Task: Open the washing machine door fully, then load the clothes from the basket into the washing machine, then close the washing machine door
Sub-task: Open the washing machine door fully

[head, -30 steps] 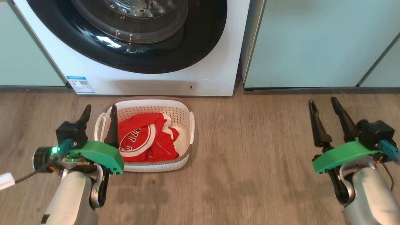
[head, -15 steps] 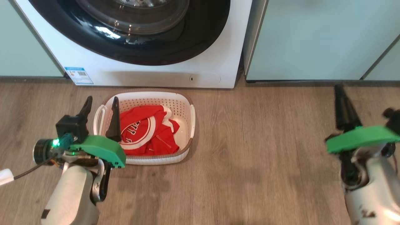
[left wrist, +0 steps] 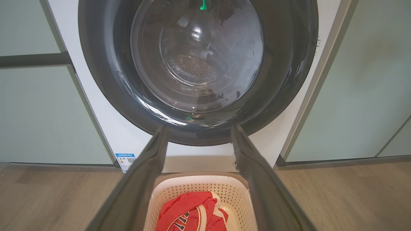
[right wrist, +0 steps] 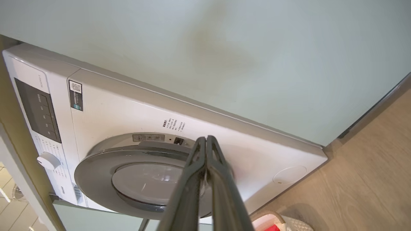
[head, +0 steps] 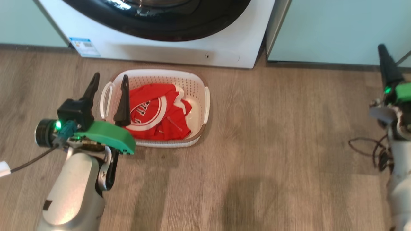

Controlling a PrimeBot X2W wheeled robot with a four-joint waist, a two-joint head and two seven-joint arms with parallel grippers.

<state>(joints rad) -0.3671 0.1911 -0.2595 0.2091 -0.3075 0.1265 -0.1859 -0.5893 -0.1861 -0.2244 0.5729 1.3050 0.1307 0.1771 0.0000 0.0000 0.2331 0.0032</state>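
Note:
The white washing machine (head: 154, 53) stands at the top of the head view, and its black-rimmed washing machine door (left wrist: 197, 64) stands ajar. On the floor in front sits the cream basket (head: 205, 106) with the red clothes (head: 154, 112) in it. My left gripper (head: 110, 80) is open and empty, its fingers over the basket's left end. In the left wrist view the left gripper (left wrist: 197, 128) points at the door's lower rim, above the basket (left wrist: 199, 181) and clothes (left wrist: 192, 211). My right gripper (head: 383, 53) is shut and empty at the far right. The right gripper (right wrist: 205, 139) points toward the door (right wrist: 144, 179).
Pale mint-green cabinet panels (head: 327, 29) flank the machine on both sides. Wood floor (head: 273, 144) stretches between basket and right arm. Dark cables (head: 369, 150) lie on the floor by the right arm. The control panel and knob (right wrist: 48, 160) sit above the door.
The head camera has shifted, sliding machine and basket up the picture. My right gripper has shut and swung up to the far right. The left arm holds its pose.

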